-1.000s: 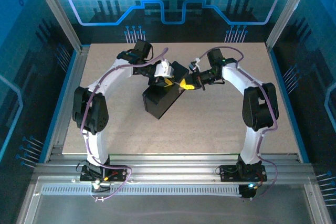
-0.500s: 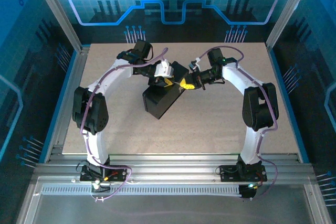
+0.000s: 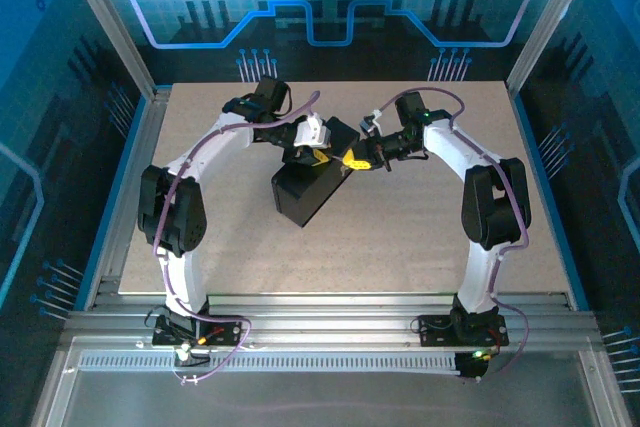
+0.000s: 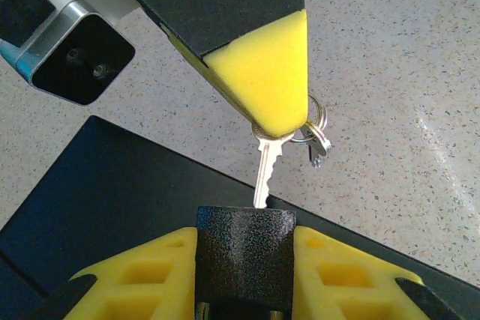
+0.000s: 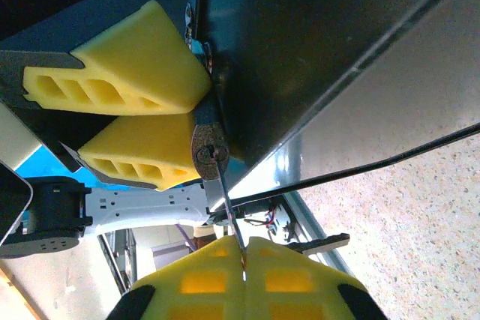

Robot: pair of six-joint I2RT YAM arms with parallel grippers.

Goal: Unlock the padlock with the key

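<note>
1. Little has moved since the earlier frames: both arms hold nearly the same pose at the box [image 3: 303,197], and the right gripper [image 5: 244,251] has come no closer to it.
2. On the left, the left gripper [image 4: 246,239] reaches in over the box's far end, its yellow pads clamped on either side of the padlock [image 5: 206,151].
3. That padlock, dark and rough-skinned in the left wrist view, sits at the box's far right edge, its keyhole end facing away from the box.
4. Right of it, the key [image 4: 262,174] runs straight from the right gripper to the padlock; its tip meets the keyhole, though how far it goes in I cannot tell.
5. Beside the key's head a ring [image 4: 315,134] with a second small key hangs free, above the table [image 3: 420,247] just off the box's edge.
6. Furthest right, the right gripper has its yellow pads pressed together on the key's head, just off the box's right edge.
</note>
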